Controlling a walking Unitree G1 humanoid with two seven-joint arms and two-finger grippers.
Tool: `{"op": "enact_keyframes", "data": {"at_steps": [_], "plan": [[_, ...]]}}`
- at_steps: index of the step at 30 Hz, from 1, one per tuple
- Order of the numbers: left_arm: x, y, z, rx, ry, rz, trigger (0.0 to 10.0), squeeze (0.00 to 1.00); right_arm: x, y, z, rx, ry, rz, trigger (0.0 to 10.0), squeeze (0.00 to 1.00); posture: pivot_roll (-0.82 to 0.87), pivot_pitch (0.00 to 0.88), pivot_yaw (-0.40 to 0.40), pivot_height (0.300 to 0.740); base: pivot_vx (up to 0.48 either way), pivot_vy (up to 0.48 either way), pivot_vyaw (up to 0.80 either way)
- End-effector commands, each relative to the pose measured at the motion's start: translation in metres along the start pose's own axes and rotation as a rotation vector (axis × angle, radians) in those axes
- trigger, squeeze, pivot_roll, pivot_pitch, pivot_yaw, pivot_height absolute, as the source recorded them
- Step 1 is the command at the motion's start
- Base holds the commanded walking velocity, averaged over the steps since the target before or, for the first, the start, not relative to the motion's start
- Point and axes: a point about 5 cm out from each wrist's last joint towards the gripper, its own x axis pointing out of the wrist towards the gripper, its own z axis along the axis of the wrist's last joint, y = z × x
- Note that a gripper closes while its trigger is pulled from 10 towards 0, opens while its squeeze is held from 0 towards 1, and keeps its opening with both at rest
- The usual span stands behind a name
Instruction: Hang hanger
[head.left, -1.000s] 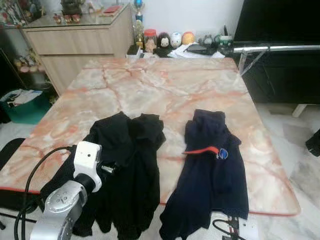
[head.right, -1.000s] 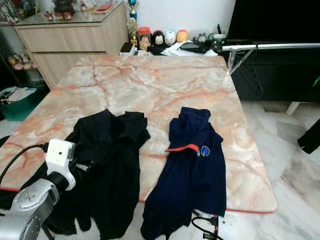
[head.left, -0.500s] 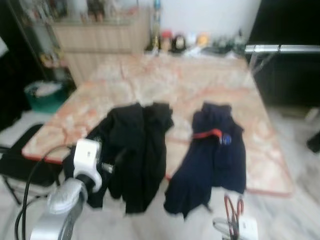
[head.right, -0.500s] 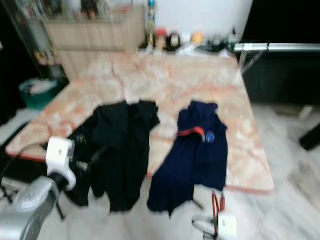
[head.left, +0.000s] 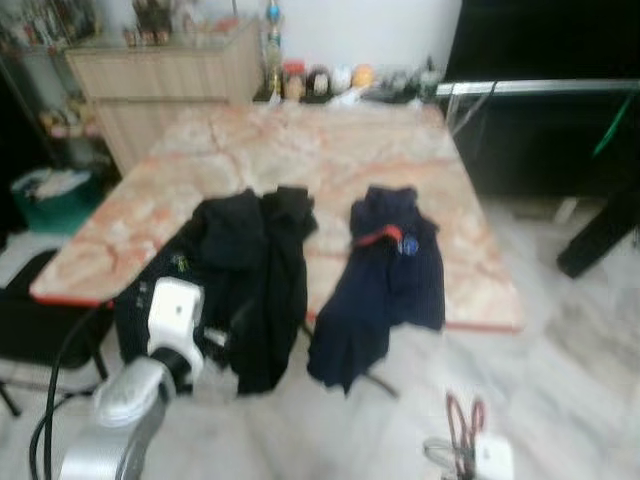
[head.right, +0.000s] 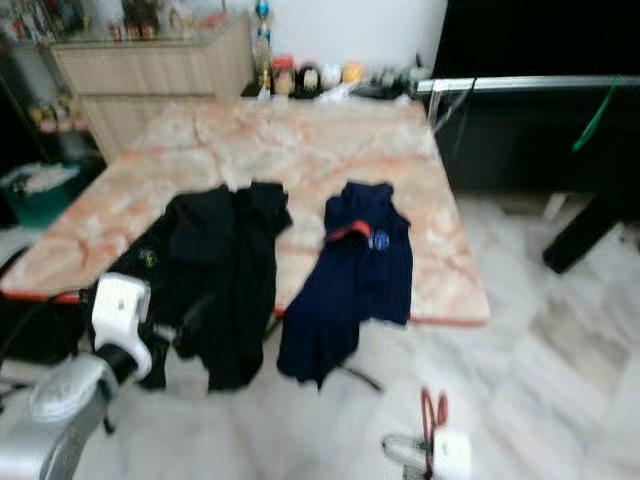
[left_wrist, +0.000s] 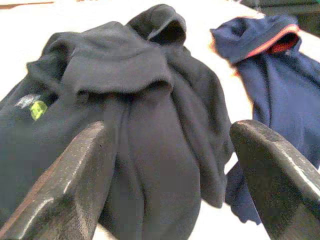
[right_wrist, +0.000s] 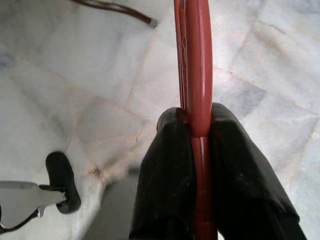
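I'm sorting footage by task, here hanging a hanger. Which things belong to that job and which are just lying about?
For the job:
- red hanger, clamped in the right claw
- metal rail past the table, a likely hanging spot

Lying about:
- black garment and navy garment, draped over the marble table edge
- left claw, open, empty
- wooden cabinet

the left gripper (left_wrist: 170, 175), jaws spread wide, faces a black garment (left_wrist: 125, 100) beside a navy one (left_wrist: 280, 75).

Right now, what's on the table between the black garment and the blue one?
Nothing: bare marble table separates the black garment and the blue garment, seen from the head.
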Motion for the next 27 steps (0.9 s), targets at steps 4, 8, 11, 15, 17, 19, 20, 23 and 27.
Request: {"op": "enact_keyframes", "data": {"at_steps": [4, 8, 11, 15, 17, 19, 20, 23, 27], "plan": [[-0.004, 0.006, -0.011, 0.003, 0.041, 0.028, 10.0, 0.0, -0.001, -0.002, -0.002, -0.004, 0.004, -0.005, 10.0, 0.0, 0.12, 0.0, 0.028, 0.74, -0.253, 0.0, 0.0], [-0.009, 0.016, -0.037, 0.01, 0.148, 0.104, 10.0, 0.0, -0.001, -0.001, -0.002, -0.003, 0.004, -0.005, 10.0, 0.0, 0.12, 0.0, 0.029, 0.74, -0.124, 0.0, 0.0], [-0.013, 0.025, -0.061, 0.01, 0.264, 0.172, 10.0, 0.0, -0.001, -0.001, -0.002, -0.002, 0.004, -0.006, 10.0, 0.0, 0.12, 0.0, 0.029, 0.74, 0.0, 0.0, 0.0], [-0.019, 0.031, -0.091, -0.038, 0.348, 0.222, 10.0, 0.0, 0.0, -0.001, -0.002, -0.006, 0.005, -0.007, 10.0, 0.0, 0.12, 0.0, 0.027, 0.74, 0.0, 0.0, 0.0], [-0.02, 0.032, -0.101, -0.057, 0.379, 0.233, 10.0, 0.0, 0.0, -0.001, -0.002, -0.012, 0.01, -0.007, 10.0, 0.0, 0.11, 0.0, 0.027, 0.74, 0.0, 0.0, 0.0], [-0.021, 0.032, -0.123, -0.068, 0.448, 0.24, 10.0, 0.0, 0.0, -0.001, -0.002, -0.023, 0.022, -0.006, 10.0, 0.0, 0.11, 0.0, 0.028, 0.74, 0.0, 0.0, 0.0], [-0.021, 0.032, -0.123, -0.068, 0.448, 0.24, 10.0, 0.0, 0.0, -0.001, -0.002, -0.023, 0.022, -0.006, 10.0, 0.0, 0.11, 0.0, 0.028, 0.74, 0.0, 0.0, 0.0], [-0.021, 0.03, -0.137, -0.069, 0.5, 0.232, 10.0, 0.0, 0.0, -0.001, -0.003, -0.021, 0.027, -0.007, 10.0, 0.0, 0.11, 0.0, 0.027, 0.74, 0.0, 0.0, 0.0], [-0.026, 0.025, -0.165, -0.066, 0.612, 0.223, 10.0, 0.0, 0.0, -0.001, -0.004, -0.04, 0.051, 0.001, 10.0, 0.0, 0.09, 0.0, 0.027, 0.74, 0.0, 0.0, 0.0]]}}
